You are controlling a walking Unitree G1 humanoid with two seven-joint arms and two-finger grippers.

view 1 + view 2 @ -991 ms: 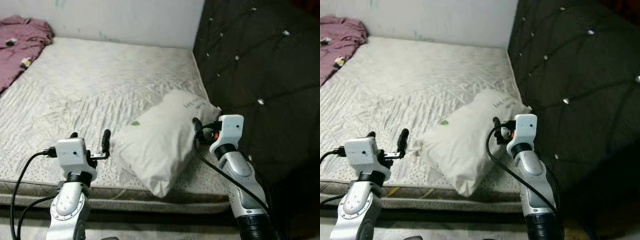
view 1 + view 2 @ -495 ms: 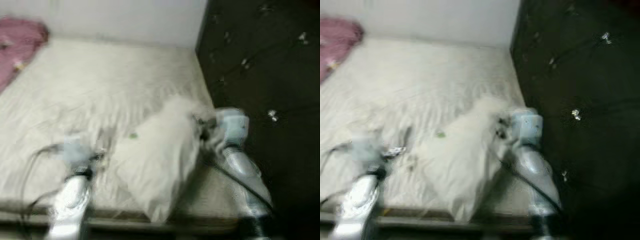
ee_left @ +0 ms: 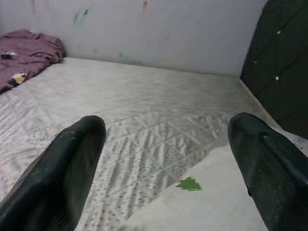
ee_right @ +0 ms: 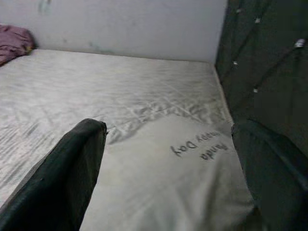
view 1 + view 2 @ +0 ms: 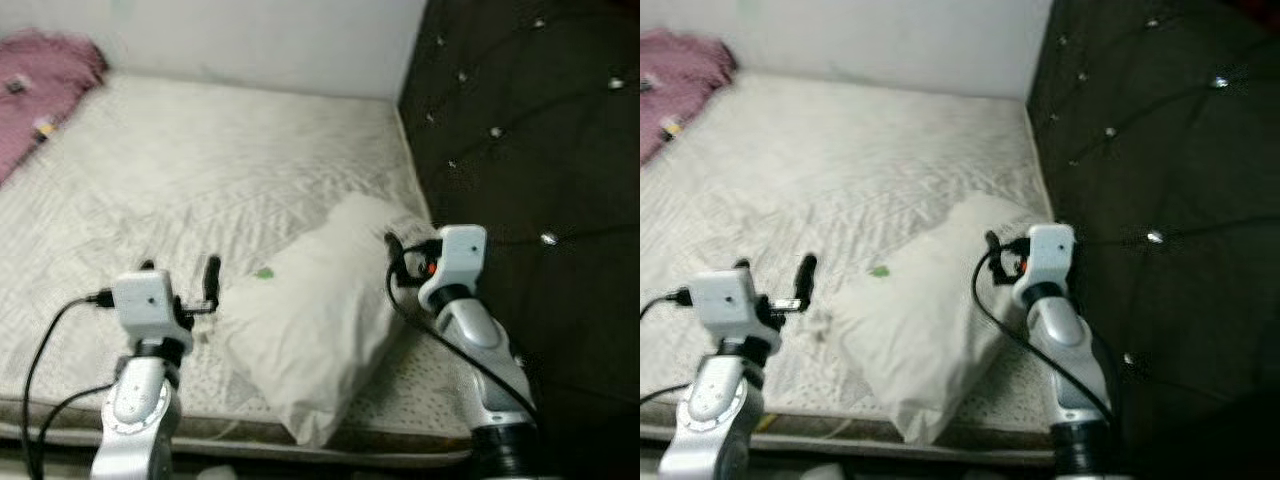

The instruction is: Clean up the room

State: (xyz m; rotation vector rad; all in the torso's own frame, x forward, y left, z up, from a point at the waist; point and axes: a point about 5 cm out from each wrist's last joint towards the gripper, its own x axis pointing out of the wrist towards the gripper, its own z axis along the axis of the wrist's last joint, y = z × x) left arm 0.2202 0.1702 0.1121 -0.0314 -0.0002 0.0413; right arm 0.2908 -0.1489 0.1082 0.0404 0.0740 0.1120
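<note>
Robot at bed edge, white pillow between its arms.
Purple blanket [image 5: 45, 75] bunched at far left of mattress [image 5: 210, 160]; left gripper [image 5: 180, 280] spread over mattress just beside pillow [image 5: 310, 320]; right gripper [image 4: 168, 159] spread above pillow's right end, next to dark tufted headboard [image 5: 530, 150].

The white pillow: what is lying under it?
The white pillow lies on the quilted mattress, one corner hanging over the near edge. The mattress directly beneath is covered, so anything there cannot be seen.
</note>
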